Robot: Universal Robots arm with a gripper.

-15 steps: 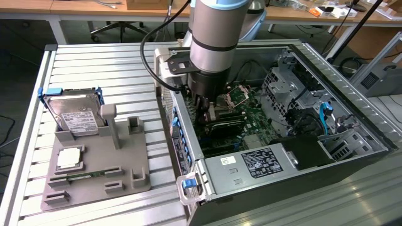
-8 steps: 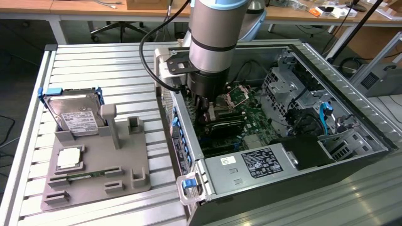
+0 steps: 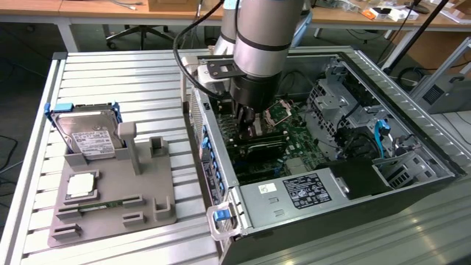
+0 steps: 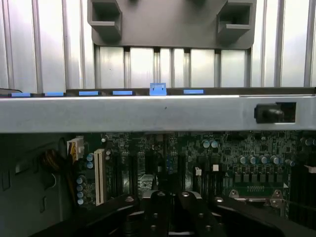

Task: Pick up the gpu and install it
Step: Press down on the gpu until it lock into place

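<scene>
Nearest the lens I've got the open computer case (image 3: 268,212), side panel off, its metal rim running all the way round and walling in the work. It lies on a ribbed aluminium table (image 3: 110,72), which has plenty of bare slats towards the exterior view's left. Wooden desks (image 3: 88,5) and an office chair (image 3: 136,33) sit behind.

My arm (image 3: 261,33) drops straight down into the case, close to the wall on the exterior view's left, with tight room there and more open board (image 3: 294,138) on the other side. A grey holder tray (image 3: 110,215) sits well apart on the table, with a hard drive (image 3: 85,132) propped at its far end. The drive's white label is too small to read, same for the black sticker (image 3: 309,190) on the power supply.

The gpu (image 3: 257,148) is the dark card inside the case, on the green board right under the gripper (image 3: 248,124). Clamped or loose, I cannot tell. From the wrist, the gripper (image 4: 170,217) hangs over the board slots, with the case wall (image 4: 148,113) just ahead. A memory stick (image 3: 103,205) lies in the tray.
</scene>
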